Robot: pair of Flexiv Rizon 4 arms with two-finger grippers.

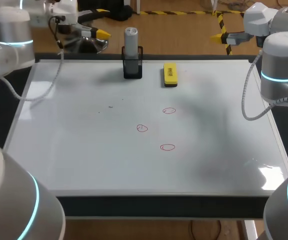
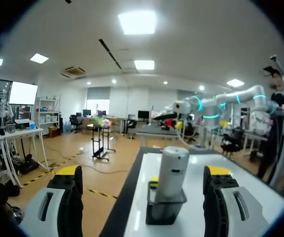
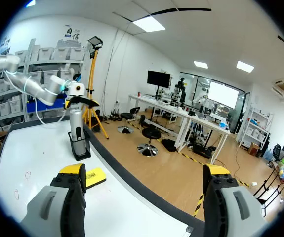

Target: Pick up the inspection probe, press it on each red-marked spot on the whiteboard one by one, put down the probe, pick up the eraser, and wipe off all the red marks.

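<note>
whiteboard [image 1: 83, 160] rear: left claw [image 1: 99, 34], right claw [image 1: 219, 36] (open)

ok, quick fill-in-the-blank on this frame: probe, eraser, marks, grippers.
1. The inspection probe stands upright in a black ____.
2. The whiteboard carries ____ red marks.
3. Beside the probe lies the ____ eraser.
4. The left gripper and the right gripper are both ____.
Missing words: holder; three; yellow; open.
</note>
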